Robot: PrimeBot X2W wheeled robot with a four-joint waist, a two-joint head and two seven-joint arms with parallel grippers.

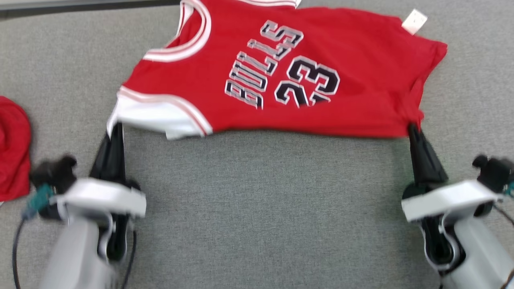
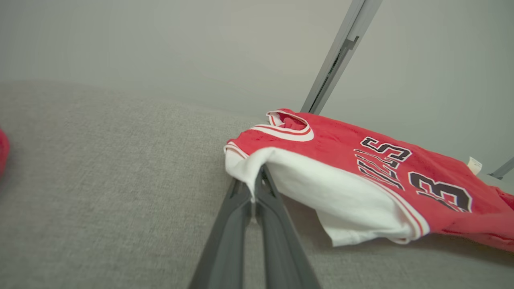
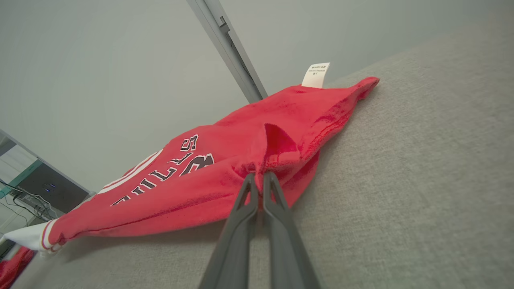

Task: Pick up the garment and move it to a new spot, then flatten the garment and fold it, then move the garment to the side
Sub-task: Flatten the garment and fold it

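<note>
A red basketball jersey (image 1: 281, 80) with white trim, black "BULLS" lettering and the number 23 lies sideways across the far part of the grey table, its near edge lifted. My left gripper (image 1: 116, 127) is shut on the white shoulder corner of the jersey (image 2: 321, 176), pinched at the fingertips (image 2: 257, 176). My right gripper (image 1: 413, 128) is shut on the red hem corner of the jersey (image 3: 241, 160), the cloth bunched at my fingertips (image 3: 260, 178). A white care label (image 1: 414, 21) sticks out at the jersey's far right corner.
Another red cloth (image 1: 14, 148) lies at the table's left edge. The grey fabric tabletop (image 1: 265, 208) spreads between my two arms. A metal frame post (image 2: 337, 56) stands behind the table's far edge against a pale wall.
</note>
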